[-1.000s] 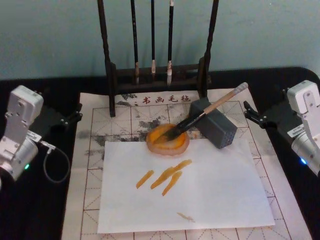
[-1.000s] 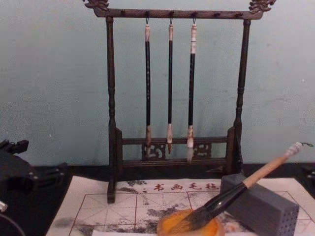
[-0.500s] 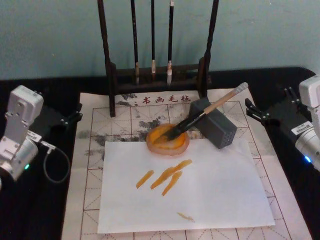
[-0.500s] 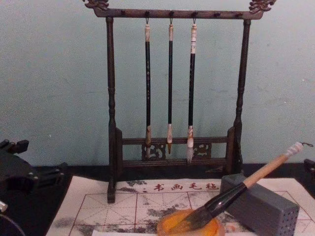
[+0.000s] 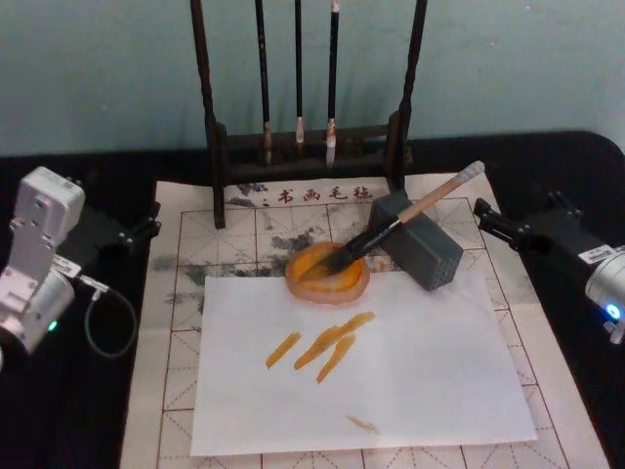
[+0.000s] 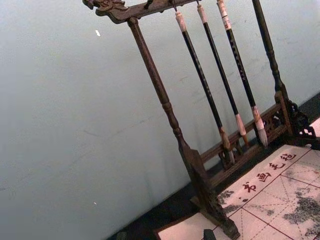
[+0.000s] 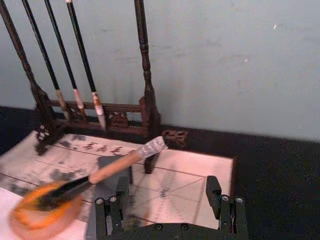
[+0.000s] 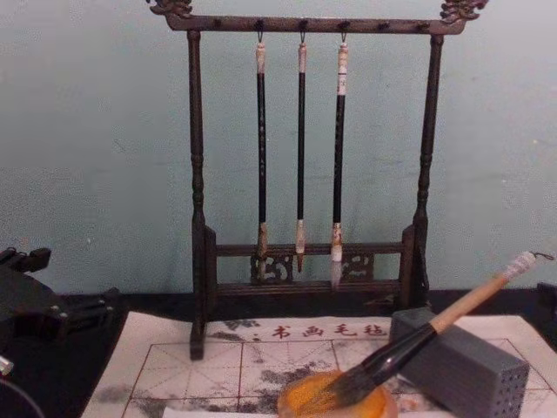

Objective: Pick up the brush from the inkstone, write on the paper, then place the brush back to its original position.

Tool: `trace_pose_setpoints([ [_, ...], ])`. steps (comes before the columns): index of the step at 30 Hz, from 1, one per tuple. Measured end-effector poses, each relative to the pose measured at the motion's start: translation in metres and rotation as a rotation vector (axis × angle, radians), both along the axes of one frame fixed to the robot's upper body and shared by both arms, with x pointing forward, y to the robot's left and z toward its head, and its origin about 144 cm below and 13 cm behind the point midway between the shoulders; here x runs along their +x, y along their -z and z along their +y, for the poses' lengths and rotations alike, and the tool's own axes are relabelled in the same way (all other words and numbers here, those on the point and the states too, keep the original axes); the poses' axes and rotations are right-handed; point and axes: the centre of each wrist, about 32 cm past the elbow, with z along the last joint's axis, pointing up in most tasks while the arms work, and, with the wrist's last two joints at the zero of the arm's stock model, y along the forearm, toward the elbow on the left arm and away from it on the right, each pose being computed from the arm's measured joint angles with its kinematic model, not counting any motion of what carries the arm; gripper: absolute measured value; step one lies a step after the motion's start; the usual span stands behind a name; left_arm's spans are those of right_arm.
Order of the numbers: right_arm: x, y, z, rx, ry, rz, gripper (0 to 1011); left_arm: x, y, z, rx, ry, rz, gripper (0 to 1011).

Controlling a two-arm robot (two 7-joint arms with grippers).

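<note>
While both arms sit off the sheet, the brush (image 5: 400, 220) lies at rest, bristles down in the orange inkstone (image 5: 311, 285) and pale handle propped on the top edge of the grey block (image 5: 430, 256).

Long axis: diagonal in the head view. Bristles point to the near left; the white end cap points to the far right and stands higher than the bristles. The chest view confirms the upward slant toward the right.

Right gripper (image 5: 518, 223): over the black table just right of the paper (image 5: 186, 256), near the brush cap, not touching it. Jaws wide apart, nothing between them; its wrist view shows the cap beyond the gap.

Left gripper (image 5: 122, 227): over the black table at the paper's left edge, well apart from the brush. Jaws look parted, holding nothing.

A white sheet (image 5: 430, 371) lies on the paper, its far edge under the inkstone, and carries orange strokes (image 5: 322, 347). Behind, the rack (image 5: 208, 98) holds three thin brushes (image 5: 299, 68), hanging upright.
</note>
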Motion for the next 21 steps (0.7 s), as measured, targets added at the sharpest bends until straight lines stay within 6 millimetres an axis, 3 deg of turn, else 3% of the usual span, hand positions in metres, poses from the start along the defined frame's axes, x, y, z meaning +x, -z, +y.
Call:
trace_pose_setpoints([
  [21, 0.012, 0.0, 0.009, 0.471, -0.035, 0.257, 1003, 0.0, 0.0, 0.0, 0.0, 0.0, 0.0, 1001],
])
